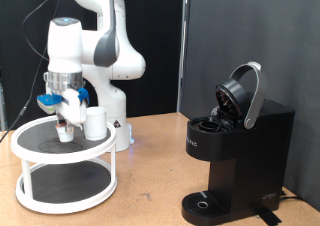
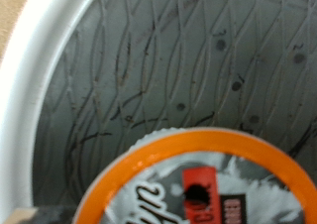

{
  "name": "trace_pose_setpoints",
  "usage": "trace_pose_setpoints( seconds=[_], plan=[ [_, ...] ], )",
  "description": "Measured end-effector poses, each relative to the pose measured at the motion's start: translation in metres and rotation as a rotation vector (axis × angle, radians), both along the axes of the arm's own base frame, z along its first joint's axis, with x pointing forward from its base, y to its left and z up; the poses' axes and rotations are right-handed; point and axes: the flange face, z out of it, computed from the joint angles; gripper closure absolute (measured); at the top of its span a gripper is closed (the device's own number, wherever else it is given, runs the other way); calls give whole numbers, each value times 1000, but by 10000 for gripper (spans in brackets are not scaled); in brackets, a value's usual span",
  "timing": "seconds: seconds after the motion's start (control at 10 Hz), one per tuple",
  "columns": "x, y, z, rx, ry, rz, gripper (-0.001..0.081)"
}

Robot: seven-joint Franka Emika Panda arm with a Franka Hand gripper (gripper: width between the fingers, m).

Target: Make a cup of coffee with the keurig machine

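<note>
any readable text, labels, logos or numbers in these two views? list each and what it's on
Nothing reads cleanly.
Pod lid, orange-rimmed, in the wrist view: slanted dark script and a red label with dark characters, both blurred and cut off by the frame; unreadable.
Keurig machine, lid raised, exterior view: a small white logo on the front, too small to read.
Cup, the gripper and the white two-tier stand: no text visible.

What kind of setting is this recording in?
Probably a robot lab bench: black backdrop curtain, wooden table holding a keurig machine with its lid open, and a gripper over a white tiered stand.
</note>
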Motion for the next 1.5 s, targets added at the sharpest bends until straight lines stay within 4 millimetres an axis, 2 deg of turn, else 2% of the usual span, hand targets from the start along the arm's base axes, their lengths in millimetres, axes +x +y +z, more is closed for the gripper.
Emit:
trace_pose_setpoints(
  seconds=[0.2, 0.4, 0.5, 0.8, 1.0, 1.2, 1.4, 1.5],
  plan=[
    [1, -6, 24, 14, -4, -5, 428],
    [1, -4, 21, 48, -16, -20, 428],
    [6, 0, 26, 124, -61, -35, 428],
    [32, 24, 55, 422, -191, -14, 428],
    [48, 46, 72, 494, -190, -51, 428],
    [52, 51, 75, 495, -178, -69, 428],
    [53, 54, 77, 645, -219, -84, 428],
    [60, 61, 84, 742, -231, -98, 428]
  ],
)
